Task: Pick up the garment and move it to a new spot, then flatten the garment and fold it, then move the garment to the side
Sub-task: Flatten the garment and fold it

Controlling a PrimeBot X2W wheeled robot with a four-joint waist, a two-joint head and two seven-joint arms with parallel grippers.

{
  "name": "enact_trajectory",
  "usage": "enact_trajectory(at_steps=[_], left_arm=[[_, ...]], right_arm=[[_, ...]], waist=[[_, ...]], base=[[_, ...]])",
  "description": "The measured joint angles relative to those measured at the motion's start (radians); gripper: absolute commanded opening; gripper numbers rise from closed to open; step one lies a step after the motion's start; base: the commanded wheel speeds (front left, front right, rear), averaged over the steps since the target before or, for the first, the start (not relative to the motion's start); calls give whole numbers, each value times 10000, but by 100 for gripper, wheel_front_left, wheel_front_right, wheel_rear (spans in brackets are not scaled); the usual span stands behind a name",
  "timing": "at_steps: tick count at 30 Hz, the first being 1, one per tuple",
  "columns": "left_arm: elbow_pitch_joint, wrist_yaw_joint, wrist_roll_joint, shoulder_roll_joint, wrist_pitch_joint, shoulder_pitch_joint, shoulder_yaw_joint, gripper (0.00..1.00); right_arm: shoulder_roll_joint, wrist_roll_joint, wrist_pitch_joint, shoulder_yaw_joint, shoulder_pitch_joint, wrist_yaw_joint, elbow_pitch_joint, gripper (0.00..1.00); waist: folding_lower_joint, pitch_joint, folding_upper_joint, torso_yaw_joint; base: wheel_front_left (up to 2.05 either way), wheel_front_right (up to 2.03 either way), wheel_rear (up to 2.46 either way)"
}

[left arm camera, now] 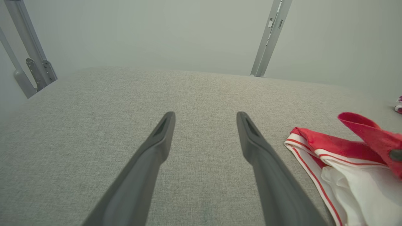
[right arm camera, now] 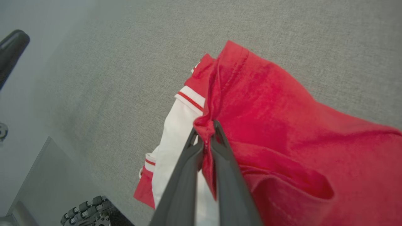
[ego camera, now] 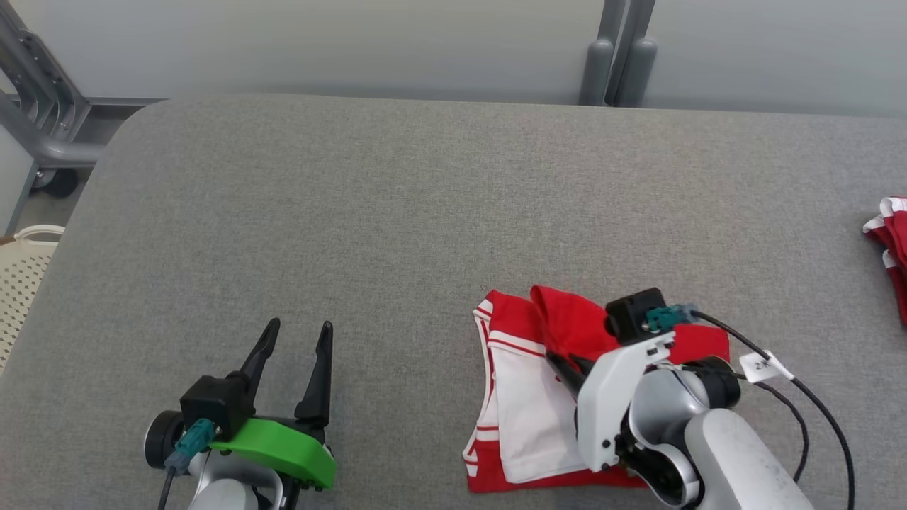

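Note:
The red and white garment (ego camera: 528, 397) lies near the front of the grey table (ego camera: 397, 212), right of centre. My right gripper (ego camera: 560, 361) is shut on a red fold of it and holds that fold a little above the rest; the wrist view shows the garment (right arm camera: 267, 125) pinched between the two dark fingers (right arm camera: 223, 163). My left gripper (ego camera: 297, 336) rests open at the front left, nothing between its fingers. From the left wrist the garment (left arm camera: 339, 157) lies to the right of the spread fingers (left arm camera: 254, 138), apart from them.
Another red and white cloth (ego camera: 891, 244) lies at the table's right edge. A grey metal frame (ego camera: 42, 120) and a cream perforated basket (ego camera: 21, 276) stand off the table's left side. Grey posts (ego camera: 616, 57) rise behind the far edge.

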Motion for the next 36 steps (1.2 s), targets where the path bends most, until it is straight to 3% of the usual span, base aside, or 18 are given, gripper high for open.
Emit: enact_trajectory(at_steps=[17, 18, 19, 24, 29, 36], left_arm=[[59, 0, -46, 2, 0, -113, 12, 100], [61, 0, -52, 0, 0, -113, 4, 100], [71, 0, -61, 0, 0, -113, -12, 100], [109, 0, -81, -4, 0, -117, -54, 100], [86, 0, -86, -2, 0, -118, 8, 100], [10, 0, -36, 12, 0, -104, 81, 100]], right_arm=[[-6, 750, -711, 1666, -1261, 0, 2079, 0], [-10, 761, -769, 1743, -1311, 0, 2125, 60], [-23, 763, -811, 1848, -1362, 0, 2163, 100], [-4, 1141, -1126, 1958, -1501, 0, 2230, 100], [4, 1467, -1881, 1218, -1622, 0, 1653, 100], [-50, -631, -2155, -1016, -1058, 0, 675, 100]], waist=[[1, 127, 0, 108], [1, 128, 0, 91], [1, 128, 0, 80], [1, 91, 0, 54], [1, 54, 0, 32], [1, -2, 0, -59]], base=[[0, 0, 0], [0, 0, 0], [0, 0, 0], [0, 0, 0], [0, 0, 0], [0, 0, 0]])
